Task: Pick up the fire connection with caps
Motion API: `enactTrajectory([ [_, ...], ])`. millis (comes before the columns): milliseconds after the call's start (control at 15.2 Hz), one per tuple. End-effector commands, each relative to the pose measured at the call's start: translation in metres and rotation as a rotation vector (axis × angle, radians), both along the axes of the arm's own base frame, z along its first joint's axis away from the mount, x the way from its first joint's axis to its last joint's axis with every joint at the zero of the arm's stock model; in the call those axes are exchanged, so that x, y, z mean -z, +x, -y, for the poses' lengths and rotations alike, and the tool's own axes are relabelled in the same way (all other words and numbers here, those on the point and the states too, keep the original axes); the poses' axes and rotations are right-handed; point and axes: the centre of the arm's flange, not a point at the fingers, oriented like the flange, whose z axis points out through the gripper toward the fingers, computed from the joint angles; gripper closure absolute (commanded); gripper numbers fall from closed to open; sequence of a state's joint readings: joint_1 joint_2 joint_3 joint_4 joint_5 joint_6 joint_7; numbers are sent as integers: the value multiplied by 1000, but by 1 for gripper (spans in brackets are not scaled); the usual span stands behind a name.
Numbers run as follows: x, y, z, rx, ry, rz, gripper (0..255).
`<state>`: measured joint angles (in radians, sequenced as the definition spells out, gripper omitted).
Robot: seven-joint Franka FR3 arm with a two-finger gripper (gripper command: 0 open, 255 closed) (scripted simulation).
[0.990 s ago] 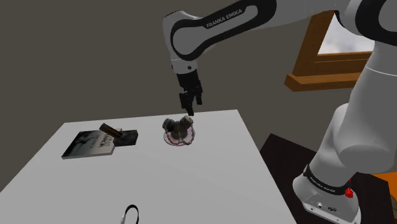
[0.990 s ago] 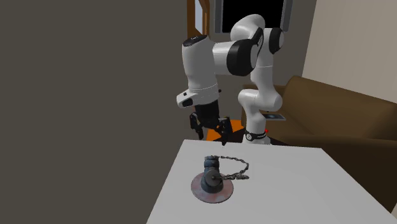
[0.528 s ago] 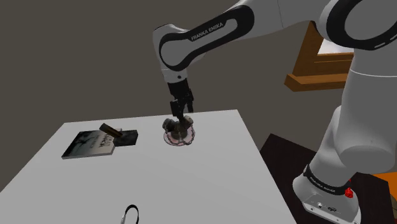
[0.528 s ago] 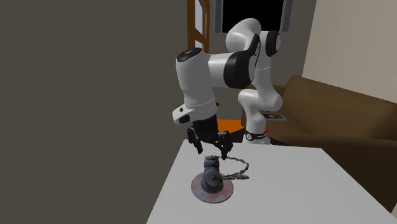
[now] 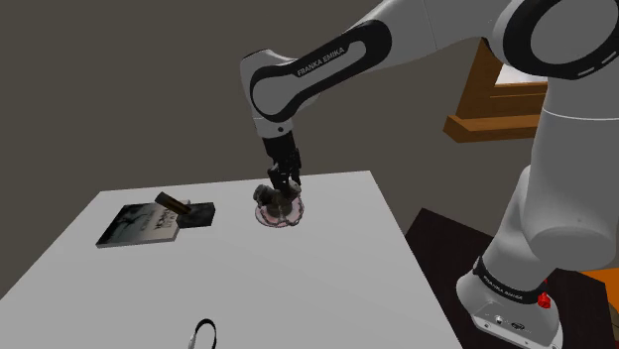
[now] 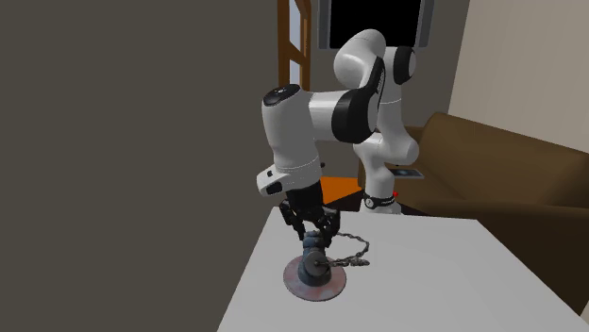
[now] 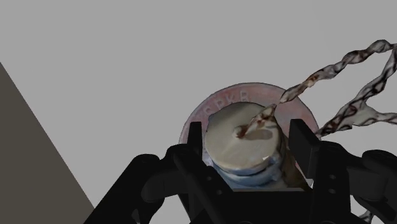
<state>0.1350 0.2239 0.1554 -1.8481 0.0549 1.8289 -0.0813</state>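
In the shoulder view we see the gripper (image 5: 281, 186) low over the connection (image 5: 278, 206), near the table's (image 5: 248, 288) far edge. In the second exterior view its chain (image 6: 354, 253) trails aside. In the wrist view we find the fingers (image 7: 195, 137) apart, flanking one cap (image 7: 245, 143) without clasping it.

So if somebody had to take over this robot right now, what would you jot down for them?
Gripper: open, low over the fire connection. Its fingers sit either side of the top cap with gaps showing, so nothing is gripped.
Fire connection: stands on its round base on the table, chain trailing to one side.
Done: gripper is lined up on the cap.
Left: shut the gripper on the cap, then lift.
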Motion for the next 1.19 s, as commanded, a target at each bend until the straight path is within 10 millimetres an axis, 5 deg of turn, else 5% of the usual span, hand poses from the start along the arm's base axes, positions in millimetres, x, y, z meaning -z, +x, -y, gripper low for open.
enactTrajectory([
  [0, 1, 0, 0, 0, 0, 0, 255],
  [396, 2, 0, 0, 0, 0, 0, 255],
  [1122, -57, 0, 0, 0, 0, 0, 255],
])
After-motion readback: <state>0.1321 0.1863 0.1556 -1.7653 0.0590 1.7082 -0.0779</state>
